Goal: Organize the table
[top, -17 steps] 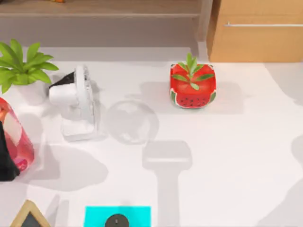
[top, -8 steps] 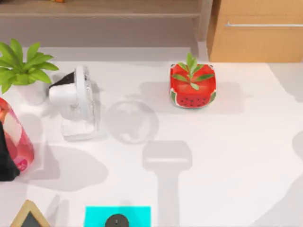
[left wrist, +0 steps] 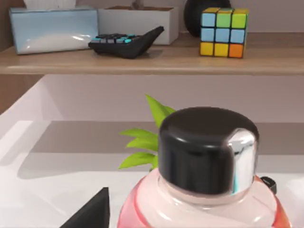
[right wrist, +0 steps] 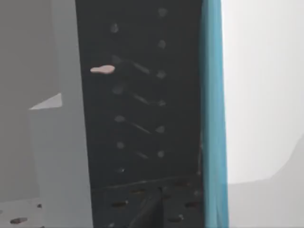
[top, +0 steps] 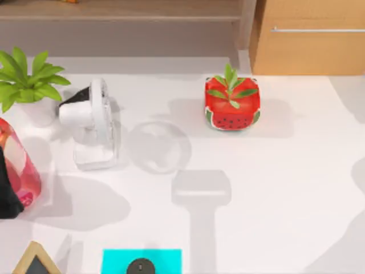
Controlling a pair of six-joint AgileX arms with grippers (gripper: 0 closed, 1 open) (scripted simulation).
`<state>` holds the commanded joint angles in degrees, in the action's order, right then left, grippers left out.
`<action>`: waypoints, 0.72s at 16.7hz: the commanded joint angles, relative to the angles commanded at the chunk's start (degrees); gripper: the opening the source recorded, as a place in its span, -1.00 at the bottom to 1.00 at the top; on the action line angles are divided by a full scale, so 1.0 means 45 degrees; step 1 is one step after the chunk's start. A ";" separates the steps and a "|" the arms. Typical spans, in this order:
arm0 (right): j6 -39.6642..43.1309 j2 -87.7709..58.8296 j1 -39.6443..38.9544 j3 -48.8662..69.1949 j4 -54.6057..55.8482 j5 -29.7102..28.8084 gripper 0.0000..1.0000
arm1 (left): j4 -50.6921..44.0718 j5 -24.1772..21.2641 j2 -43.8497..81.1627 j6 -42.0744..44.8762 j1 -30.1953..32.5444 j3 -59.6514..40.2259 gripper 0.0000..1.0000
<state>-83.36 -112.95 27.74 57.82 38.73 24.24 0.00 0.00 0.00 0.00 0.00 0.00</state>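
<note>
Several odds and ends crowd the white table [top: 285, 188].
Nearest, a cyan pad [top: 141, 260]; left, a pink bottle [top: 17, 165]; then a white fan [top: 91, 123], watermelon planter [top: 232, 105], wooden shelf [top: 125, 10] behind. Whether either gripper's fingers are open, I cannot tell.

Little of the robot can be seen from here. The left claw [top: 5, 191] is plain black and matte, a blocky shape with an angular outline when seen from above. In the left wrist view one part of it appears as a flat black wedge [left wrist: 90, 213] with a straight sloping edge and a sharp corner. I see no cables, screws or markings on it.
</note>
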 joint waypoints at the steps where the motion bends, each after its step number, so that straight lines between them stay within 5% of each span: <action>1: 0.0000 0.0000 0.0000 0.0000 0.0000 0.0000 0.96 | 0.0000 0.0000 0.0000 0.0000 0.0000 0.0000 1.00; 12: -0.0003 0.0165 0.0043 -0.0142 0.0043 0.0066 1.00 | 0.0000 0.0000 0.0000 0.0000 0.0000 0.0000 1.00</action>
<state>-83.38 -112.21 27.94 57.18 38.92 24.54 0.00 0.00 0.00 0.00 0.00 0.00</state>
